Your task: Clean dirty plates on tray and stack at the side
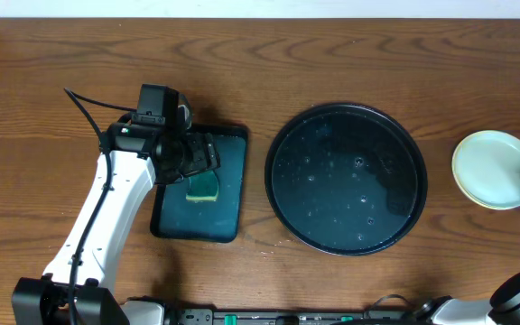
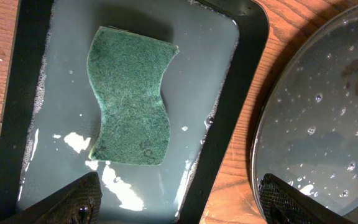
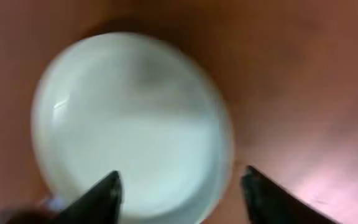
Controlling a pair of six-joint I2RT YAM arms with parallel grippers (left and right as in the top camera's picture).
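Brown wood-grain desk (image 1: 350, 54) holds everything. Left claw (image 2: 182, 202) hangs released over the sponge (image 2: 129, 99) in the wet teal tray (image 2: 253, 62). Right claw (image 3: 179, 193), spread and blurred, hovers above the plates (image 1: 490, 169) at far right, apart from the wet black tray (image 1: 274, 171).

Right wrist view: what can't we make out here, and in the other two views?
- Right wrist: motion blur; any smear on the plate is unreadable.
- Overhead: the top plate hides anything beneath it, so the stack count is unknown.
- Overhead: the frame's right edge cuts off the right end effector.
- Overhead: the left arm covers the left end effector and part of the sponge.
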